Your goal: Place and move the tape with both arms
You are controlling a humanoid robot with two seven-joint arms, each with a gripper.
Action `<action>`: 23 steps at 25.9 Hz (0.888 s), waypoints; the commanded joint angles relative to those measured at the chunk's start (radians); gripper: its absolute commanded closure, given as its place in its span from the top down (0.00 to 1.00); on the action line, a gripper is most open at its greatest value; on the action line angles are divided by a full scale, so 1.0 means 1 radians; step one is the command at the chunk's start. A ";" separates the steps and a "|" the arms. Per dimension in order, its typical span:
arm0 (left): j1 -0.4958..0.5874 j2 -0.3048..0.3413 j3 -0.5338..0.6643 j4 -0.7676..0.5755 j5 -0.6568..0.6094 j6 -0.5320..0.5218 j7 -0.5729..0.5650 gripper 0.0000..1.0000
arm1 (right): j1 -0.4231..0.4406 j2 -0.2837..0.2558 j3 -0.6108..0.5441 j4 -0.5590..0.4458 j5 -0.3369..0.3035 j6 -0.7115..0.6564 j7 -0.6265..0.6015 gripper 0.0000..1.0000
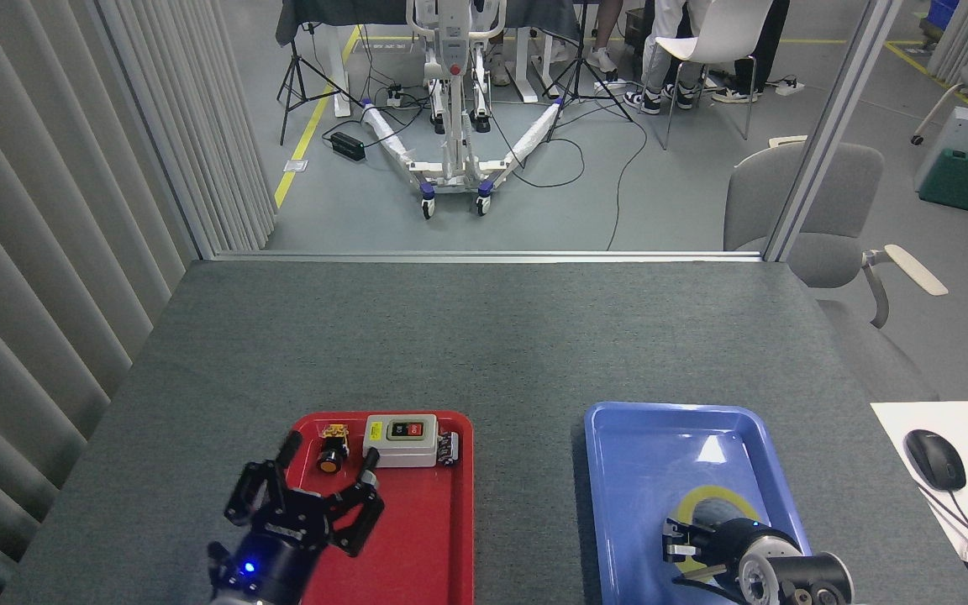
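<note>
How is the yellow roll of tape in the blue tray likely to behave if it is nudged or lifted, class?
The tape appears to lie flat in the blue tray, so a nudge would probably slide it, not roll it. It is an open ring, so likely light and fairly stiff. Its glossy film may be slippery. The right gripper covers its near side, so the grip cannot be judged.

A grey felt-topped table point(484, 336) fills the foreground. Pale vertical blinds point(47, 210) line the left side. Beyond a metal frame post point(828, 126) lies a grey floor point(669, 193) with yellow line markings, black cables and a white wheeled stand point(455, 160). A grey armchair point(812, 210) stands at right, a white chair point(715, 42) farther back.
</note>
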 commanded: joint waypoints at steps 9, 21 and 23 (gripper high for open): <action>-0.059 -0.140 0.025 0.065 -0.221 0.023 -0.164 1.00 | 0.116 0.004 -0.106 -0.051 0.001 -0.040 -0.621 1.00; -0.056 -0.223 0.028 0.122 -0.429 0.024 -0.177 1.00 | 0.271 0.070 -0.163 -0.053 0.173 -0.132 -1.130 1.00; -0.060 -0.222 0.028 0.130 -0.430 0.021 -0.177 1.00 | 0.271 0.073 -0.166 -0.053 0.175 -0.125 -1.098 1.00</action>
